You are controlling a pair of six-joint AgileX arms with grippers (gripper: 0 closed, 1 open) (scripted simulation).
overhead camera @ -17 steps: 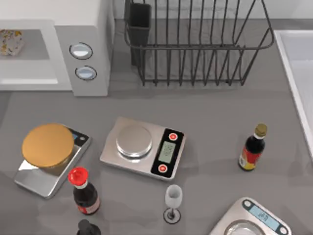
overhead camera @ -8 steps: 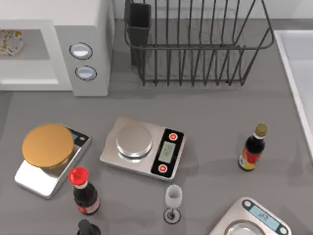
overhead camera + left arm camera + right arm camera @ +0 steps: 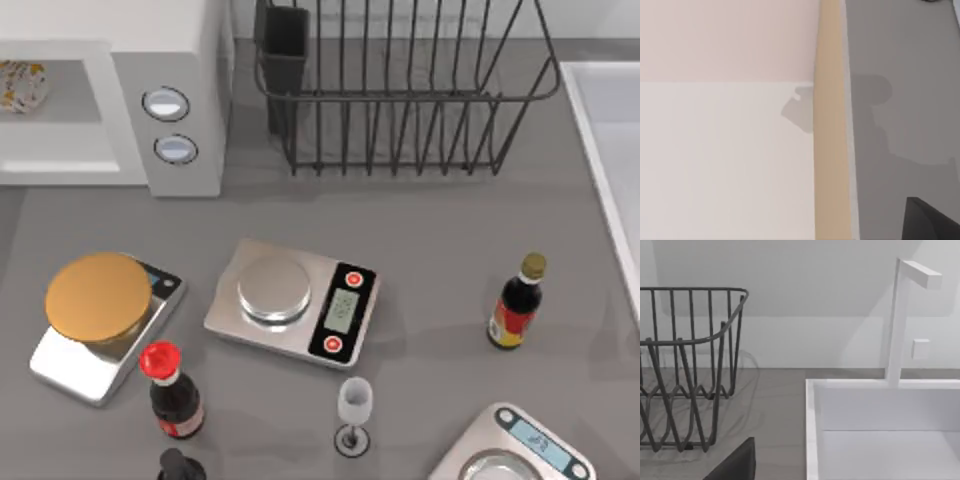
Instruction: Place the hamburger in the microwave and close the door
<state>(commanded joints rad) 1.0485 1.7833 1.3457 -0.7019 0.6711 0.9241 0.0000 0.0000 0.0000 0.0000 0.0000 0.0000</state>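
Scanning from the near edge of the table, the red-capped sauce bottle (image 3: 172,395), the small glass (image 3: 353,410), the silver kitchen scale (image 3: 292,300) and the golden disc (image 3: 98,296) on its own scale all sit where they were a second ago. So does the brown-capped bottle (image 3: 518,305) on the right.

Farther back, the hamburger (image 3: 22,86) lies inside the grey cavity of the microwave (image 3: 190,60), at the far left. It has at most settled slightly over the last second. The cavity front looks open, and I cannot make out the door. Beyond and to the right stands the wire dish rack (image 3: 400,90).

A dark part of the left gripper (image 3: 932,222) shows over grey tabletop beside a pale panel. A dark part of the right gripper (image 3: 735,465) shows near the rack. Whether either is released or clenched I cannot tell.

With the bun delivered and nothing stirring, I judge that the placing is done and closing the door remains.
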